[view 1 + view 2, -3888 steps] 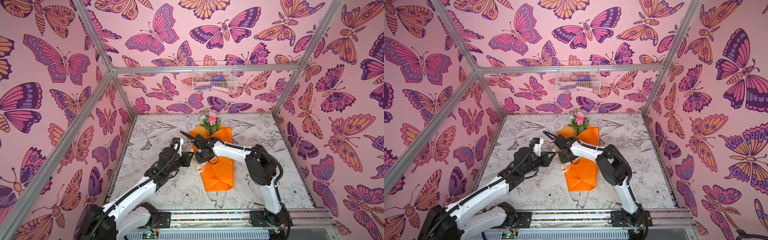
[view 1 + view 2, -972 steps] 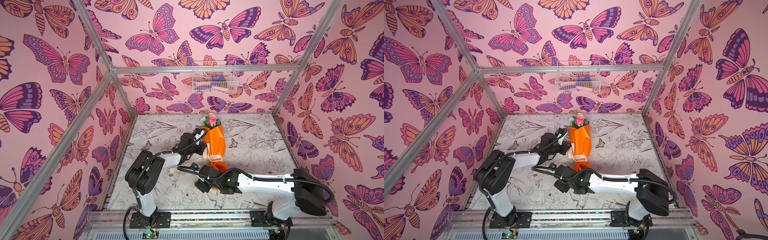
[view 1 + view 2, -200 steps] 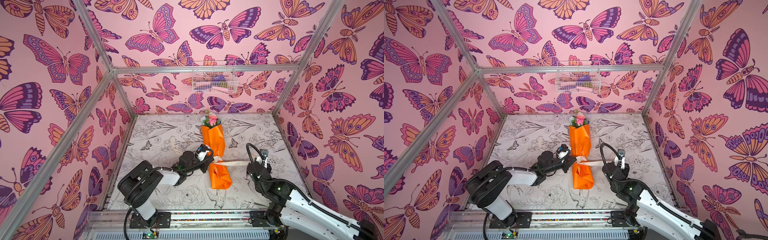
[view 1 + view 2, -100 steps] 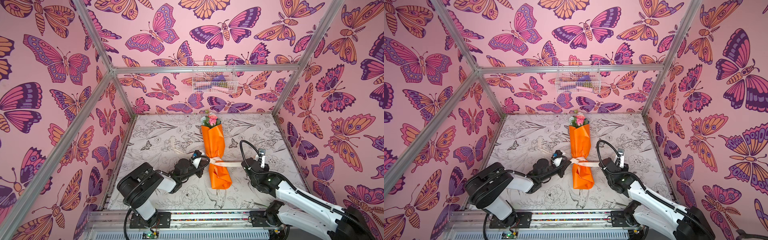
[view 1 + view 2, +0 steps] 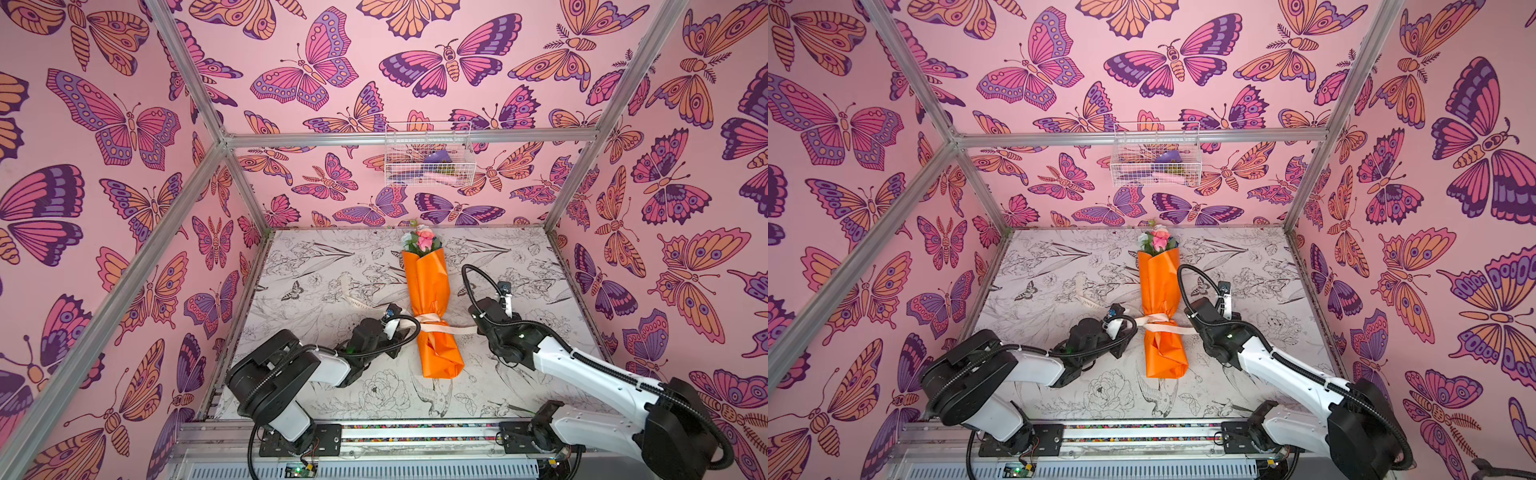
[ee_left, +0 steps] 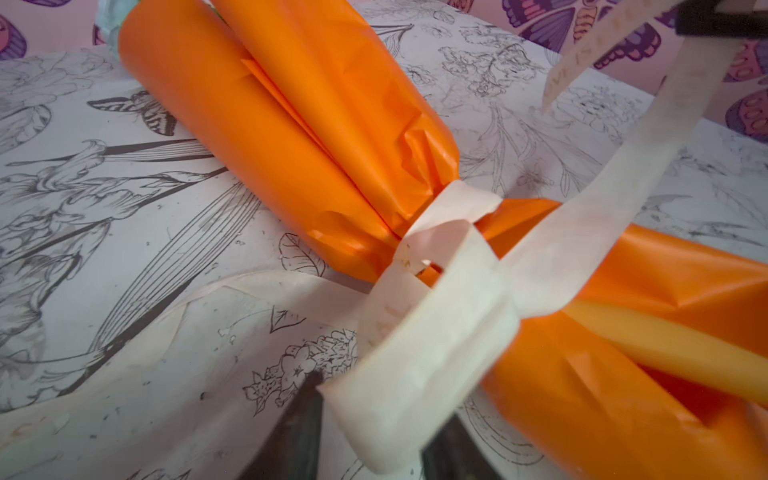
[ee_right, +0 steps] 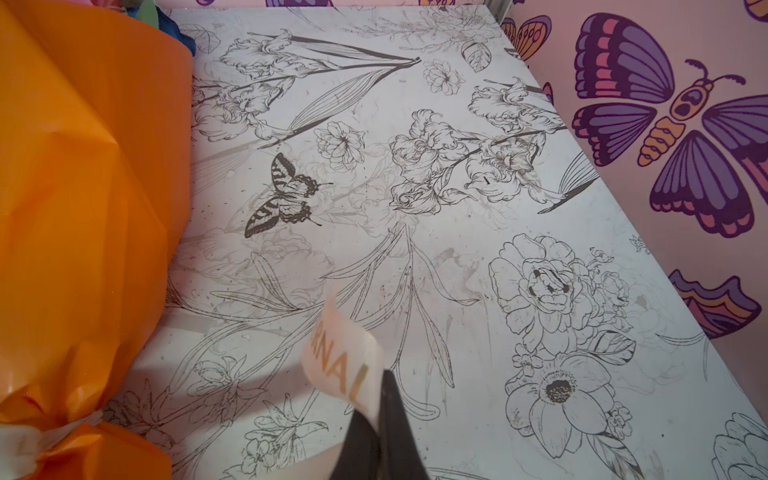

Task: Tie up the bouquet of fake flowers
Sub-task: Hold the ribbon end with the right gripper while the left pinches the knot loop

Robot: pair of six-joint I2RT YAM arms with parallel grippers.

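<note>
Bouquet of fake flowers (image 5: 430, 291) lies mid-table (image 5: 332, 266), heads toward the back wall, with a cream ribbon (image 5: 432, 323) cinched round its waist. Left gripper (image 6: 374, 403) sits just beside the wrap, jaws spread. The ribbon's loop drapes across the gap, and as far as I can tell neither finger grips it. Right gripper (image 7: 383, 388) is pressed together on the lettered tail, on the bouquet's other side. Risks, as I judge them: the crossing looks like one slack half-knot. With nothing holding the left side, a hard pull from the right could draw the tail through and undo it. It could also drag the light bundle sideways, and the thin paper may tear at the cinch. The left wrist view alone shows the open loop and the gap in the crossing; in both top views it reads as a plain pale band. Both wrist views show the pinch, hidden under the arm from above. The top views and the left wrist view show the second tail lying loose on the table.
</note>
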